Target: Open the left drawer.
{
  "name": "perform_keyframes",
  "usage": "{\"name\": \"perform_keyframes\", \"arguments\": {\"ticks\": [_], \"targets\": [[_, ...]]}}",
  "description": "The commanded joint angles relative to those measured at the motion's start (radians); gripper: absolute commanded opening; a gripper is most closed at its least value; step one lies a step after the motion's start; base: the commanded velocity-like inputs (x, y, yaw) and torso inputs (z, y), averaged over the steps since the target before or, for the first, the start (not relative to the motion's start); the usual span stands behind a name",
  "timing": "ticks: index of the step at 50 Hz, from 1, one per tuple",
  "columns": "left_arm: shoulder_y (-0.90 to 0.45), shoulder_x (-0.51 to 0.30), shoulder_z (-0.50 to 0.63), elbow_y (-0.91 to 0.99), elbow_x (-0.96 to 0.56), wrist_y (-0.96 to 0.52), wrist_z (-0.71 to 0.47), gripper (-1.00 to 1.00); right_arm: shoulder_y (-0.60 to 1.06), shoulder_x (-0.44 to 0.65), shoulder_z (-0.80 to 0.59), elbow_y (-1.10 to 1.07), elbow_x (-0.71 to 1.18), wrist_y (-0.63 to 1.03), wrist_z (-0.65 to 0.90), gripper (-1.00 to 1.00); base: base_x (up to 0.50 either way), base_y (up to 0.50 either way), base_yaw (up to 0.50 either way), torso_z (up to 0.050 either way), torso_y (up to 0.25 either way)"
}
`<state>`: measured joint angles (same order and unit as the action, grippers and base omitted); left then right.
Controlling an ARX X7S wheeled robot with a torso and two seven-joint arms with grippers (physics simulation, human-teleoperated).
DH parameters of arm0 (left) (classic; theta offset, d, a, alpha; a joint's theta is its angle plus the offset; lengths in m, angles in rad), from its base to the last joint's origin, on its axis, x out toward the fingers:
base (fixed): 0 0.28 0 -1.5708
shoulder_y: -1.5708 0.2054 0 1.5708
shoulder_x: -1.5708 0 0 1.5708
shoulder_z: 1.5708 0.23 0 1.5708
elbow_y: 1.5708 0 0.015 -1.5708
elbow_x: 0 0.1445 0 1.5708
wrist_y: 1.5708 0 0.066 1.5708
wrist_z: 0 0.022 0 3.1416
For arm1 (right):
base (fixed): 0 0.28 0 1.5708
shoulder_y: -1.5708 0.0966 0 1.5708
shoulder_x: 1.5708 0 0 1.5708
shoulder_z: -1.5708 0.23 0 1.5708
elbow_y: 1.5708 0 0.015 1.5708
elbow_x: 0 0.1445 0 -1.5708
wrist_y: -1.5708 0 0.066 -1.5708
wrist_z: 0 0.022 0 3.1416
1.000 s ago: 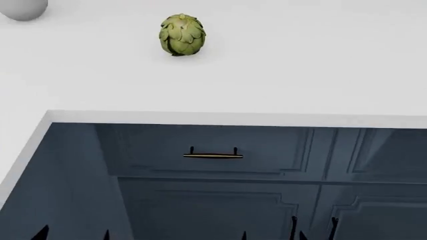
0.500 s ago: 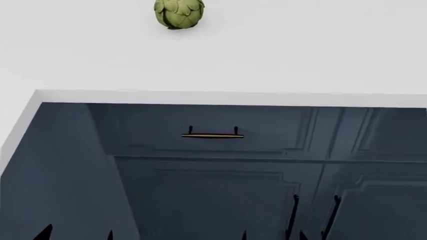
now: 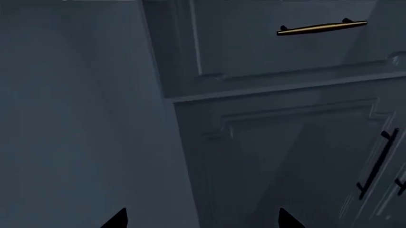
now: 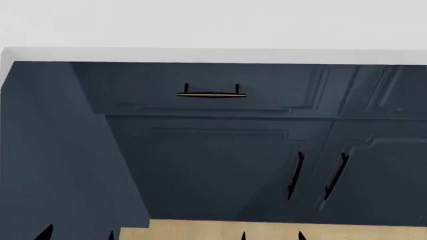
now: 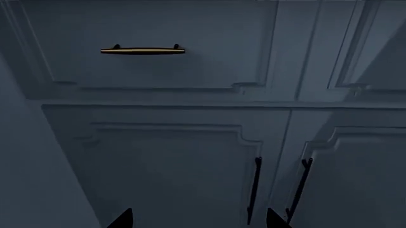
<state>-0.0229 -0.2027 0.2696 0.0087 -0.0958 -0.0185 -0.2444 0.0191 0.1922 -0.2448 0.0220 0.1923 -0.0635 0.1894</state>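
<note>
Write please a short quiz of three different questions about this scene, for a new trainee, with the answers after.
1. True or false: the left drawer is already pulled out from the cabinet front.
2. Which describes its brass handle? A) a vertical black bar; B) a horizontal bar on two black posts; C) a round knob.
3. Fill in: under the drawer, two cabinet doors meet, each with a vertical ____ handle.

Key:
1. False. The front sits flush with the panels around it, and neither the left gripper nor the right gripper touches the handle; only their fingertips show at the head view's lower edge.
2. B
3. black
</note>
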Motion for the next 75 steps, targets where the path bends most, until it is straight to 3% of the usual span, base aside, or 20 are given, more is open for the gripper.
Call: {"name": "perform_keyframes", "arguments": {"ticks": [1, 23, 42, 75], "targets": [[-0.007, 0.017, -0.017, -0.018, 0.01, 0.001, 0.015, 1.0, -0.001, -0.011, 0.015, -0.01, -0.015, 0.011, -0.015, 1.0, 0.0, 0.0, 0.0, 0.0, -0.215], [-0.021, 0.012, -0.002, -0.002, 0.01, -0.075, -0.008, 1.0, 0.008, -0.004, 0.002, 0.014, -0.009, -0.004, -0.008, 1.0, 0.0, 0.0, 0.0, 0.0, -0.01], [-0.016, 0.007, -0.004, -0.014, -0.02, -0.02, -0.004, 1.0, -0.001, 0.009, -0.014, -0.017, 0.011, -0.003, -0.017, 1.0, 0.0, 0.0, 0.0, 0.0, 0.0], [-0.016, -0.004, 0.009, -0.008, -0.031, -0.019, -0.022, 1.0, 0.005, 0.02, -0.032, -0.006, 0.02, -0.008, -0.006, 1.0, 0.21, 0.0, 0.0, 0.0, 0.0]]}}
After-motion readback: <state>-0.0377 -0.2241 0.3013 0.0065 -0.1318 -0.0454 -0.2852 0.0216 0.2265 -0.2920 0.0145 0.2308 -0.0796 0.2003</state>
